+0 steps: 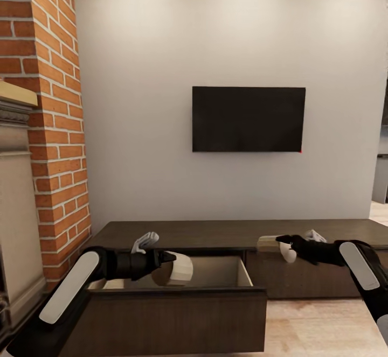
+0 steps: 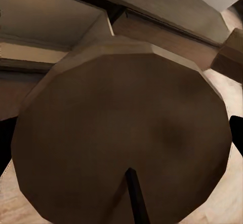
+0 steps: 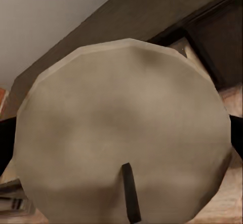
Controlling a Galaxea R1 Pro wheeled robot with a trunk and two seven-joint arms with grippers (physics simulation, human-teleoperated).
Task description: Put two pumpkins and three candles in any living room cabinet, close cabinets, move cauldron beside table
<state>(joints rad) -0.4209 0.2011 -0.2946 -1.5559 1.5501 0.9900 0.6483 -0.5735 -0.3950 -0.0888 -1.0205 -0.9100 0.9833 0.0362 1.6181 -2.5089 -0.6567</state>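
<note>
While candles [image 2: 121, 133] fill wrist views, fingertips vanish.

A home living room: wall-mounted television [image 1: 248, 119], brick fireplace [image 1: 51, 104] at left, long low cabinet [image 1: 226, 234] below.

One beige candle above open drawer [image 1: 178, 314]

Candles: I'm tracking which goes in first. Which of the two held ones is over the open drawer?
The candle in the left tool: it hangs over the open drawer. The right tool's candle is over the closed cabinet front.
</note>
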